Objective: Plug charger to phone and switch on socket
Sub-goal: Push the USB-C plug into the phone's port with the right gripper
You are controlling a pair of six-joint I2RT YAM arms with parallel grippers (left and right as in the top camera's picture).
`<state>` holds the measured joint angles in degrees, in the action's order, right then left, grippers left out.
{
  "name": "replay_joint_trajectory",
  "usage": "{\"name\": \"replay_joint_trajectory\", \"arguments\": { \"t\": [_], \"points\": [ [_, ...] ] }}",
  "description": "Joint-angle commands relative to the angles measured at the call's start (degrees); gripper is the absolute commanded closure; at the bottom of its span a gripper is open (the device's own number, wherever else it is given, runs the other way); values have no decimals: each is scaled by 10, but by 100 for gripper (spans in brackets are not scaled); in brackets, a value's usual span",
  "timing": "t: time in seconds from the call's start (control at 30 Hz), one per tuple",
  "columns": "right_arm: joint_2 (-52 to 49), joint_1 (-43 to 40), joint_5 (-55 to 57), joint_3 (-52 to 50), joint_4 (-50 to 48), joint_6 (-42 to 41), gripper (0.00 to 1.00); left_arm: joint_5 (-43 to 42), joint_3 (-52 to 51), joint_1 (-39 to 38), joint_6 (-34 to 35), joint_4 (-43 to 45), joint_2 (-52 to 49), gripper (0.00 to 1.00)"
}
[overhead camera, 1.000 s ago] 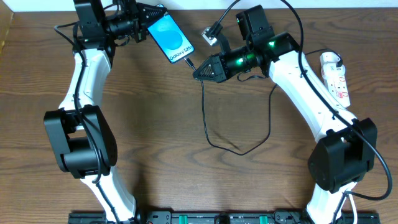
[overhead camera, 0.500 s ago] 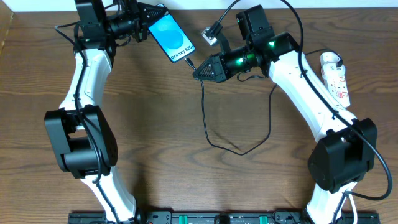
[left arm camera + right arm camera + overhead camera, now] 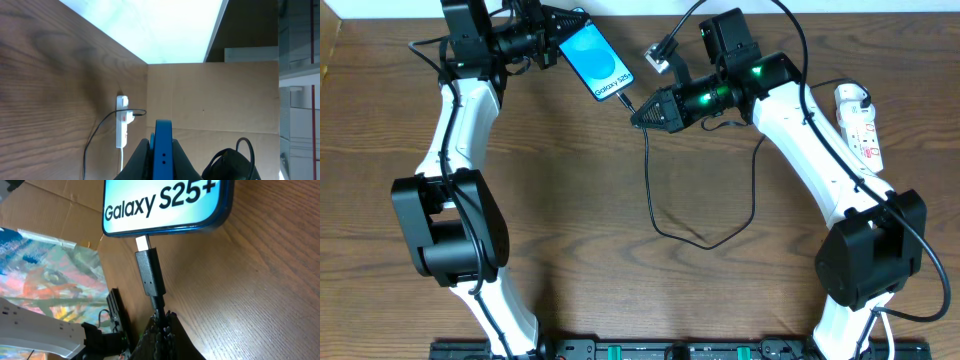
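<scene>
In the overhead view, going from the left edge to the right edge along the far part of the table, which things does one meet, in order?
Left gripper → phone → right gripper, which grips the charger → socket.

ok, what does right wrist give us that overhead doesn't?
Right wrist only: the charger tip at the bottom port of the phone, with bare metal showing, so it does not look fully seated. The right gripper pinches the charger cable just behind the plug.
Overhead only: the left gripper holding the phone near the table's far edge, the cable's slack loop, and the socket at the right side.
Both: the phone screen, the plug at its lower end, and the right gripper on the cable.
</scene>
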<state>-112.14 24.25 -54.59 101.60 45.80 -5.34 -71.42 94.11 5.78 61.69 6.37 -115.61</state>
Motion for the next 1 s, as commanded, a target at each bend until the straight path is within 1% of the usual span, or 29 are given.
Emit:
{"name": "replay_joint_trajectory", "arguments": {
  "t": [0.0,0.07,0.43,0.5,0.67,0.97],
  "points": [
    [-2,2,3,1,-2,11,99,-14,1,-4,14,1,8,93],
    [-2,2,3,1,-2,11,99,-14,1,-4,25,1,8,93],
    [-2,2,3,1,-9,6,99,-14,1,-5,25,1,8,93],
    [-2,2,2,1,-15,-5,99,-14,1,-5,24,1,8,93],
    [-2,2,2,1,-29,-28,99,-14,1,-11,-5,1,8,93],
    [-2,2,2,1,-38,-65,99,-14,1,-13,-14,2,8,93]
  ]
}}
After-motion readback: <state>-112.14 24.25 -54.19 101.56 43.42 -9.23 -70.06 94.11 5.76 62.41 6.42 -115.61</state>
